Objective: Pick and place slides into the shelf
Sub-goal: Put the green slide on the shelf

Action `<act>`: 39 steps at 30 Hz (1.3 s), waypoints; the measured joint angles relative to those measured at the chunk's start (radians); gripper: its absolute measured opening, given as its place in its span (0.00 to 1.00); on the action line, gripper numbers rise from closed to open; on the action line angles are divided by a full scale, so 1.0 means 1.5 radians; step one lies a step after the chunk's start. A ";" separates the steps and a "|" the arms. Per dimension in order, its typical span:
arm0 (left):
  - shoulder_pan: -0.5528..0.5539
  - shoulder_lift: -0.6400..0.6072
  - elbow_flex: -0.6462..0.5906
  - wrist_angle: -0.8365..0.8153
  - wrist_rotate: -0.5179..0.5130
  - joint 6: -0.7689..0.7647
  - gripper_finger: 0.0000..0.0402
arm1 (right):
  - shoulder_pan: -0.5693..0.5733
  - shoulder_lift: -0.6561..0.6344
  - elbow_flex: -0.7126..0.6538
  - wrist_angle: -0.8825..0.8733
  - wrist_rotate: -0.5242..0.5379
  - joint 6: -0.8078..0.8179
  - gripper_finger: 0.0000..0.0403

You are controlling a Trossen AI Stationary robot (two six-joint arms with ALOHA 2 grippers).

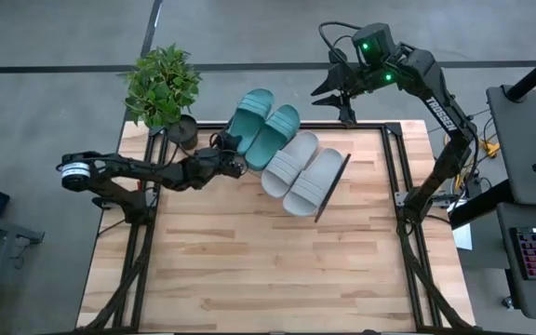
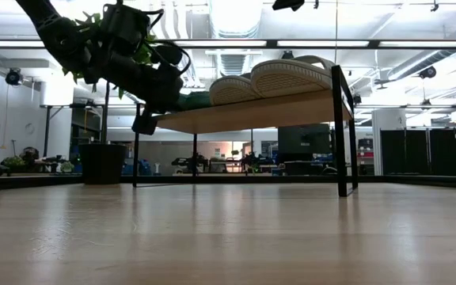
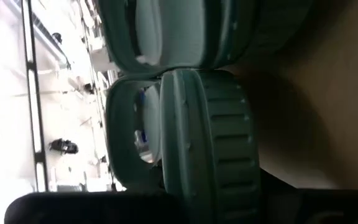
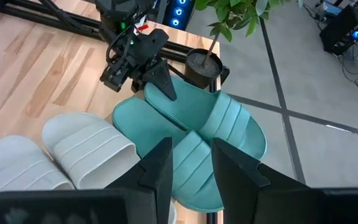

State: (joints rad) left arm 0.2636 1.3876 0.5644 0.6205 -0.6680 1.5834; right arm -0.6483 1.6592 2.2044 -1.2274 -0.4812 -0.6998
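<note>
The shelf (image 2: pixel 252 112), a slanted wooden board on a black wire frame, stands at the table's far middle. Four slides lie on it side by side: two teal ones (image 1: pixel 249 116) (image 1: pixel 274 135) at the left, two light grey ones (image 1: pixel 289 163) (image 1: pixel 314 181) at the right. My left gripper (image 1: pixel 234 160) is at the heel of the leftmost teal slide (image 4: pixel 197 115), shut on it. My right gripper (image 1: pixel 340 93) hangs open, high above the table's far right edge, looking down on the slides with nothing between its fingers (image 4: pixel 157 168). My left gripper pinches the heel end (image 3: pixel 210 180) of the leftmost teal slide, one finger on the footbed (image 4: pixel 163 84) and one under the sole. The fingers come nearly level from the table's left and lie along the slide. The slide lies sole down on the shelf board.
A potted plant (image 1: pixel 163 84) in a dark pot (image 1: pixel 182 128) stands at the table's far left corner, close behind my left arm. The near half of the wooden tabletop (image 1: pixel 268 270) is bare. Black frame rails run along the table's sides.
</note>
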 joint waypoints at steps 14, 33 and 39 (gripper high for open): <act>0.002 -0.001 0.001 -0.009 -0.029 -0.100 0.28 | 0.000 0.000 0.000 0.000 0.000 -0.004 0.23; -0.027 -0.070 0.012 -0.202 -0.045 -0.269 0.49 | 0.000 0.000 0.000 0.001 0.000 -0.006 0.21; -0.056 -0.132 0.017 -0.291 -0.036 -0.310 0.49 | 0.000 0.000 0.000 0.001 0.000 -0.006 0.20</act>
State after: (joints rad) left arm 0.1798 1.1899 0.5904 0.1833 -0.7224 1.1183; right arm -0.6485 1.6592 2.2044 -1.2258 -0.4812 -0.7086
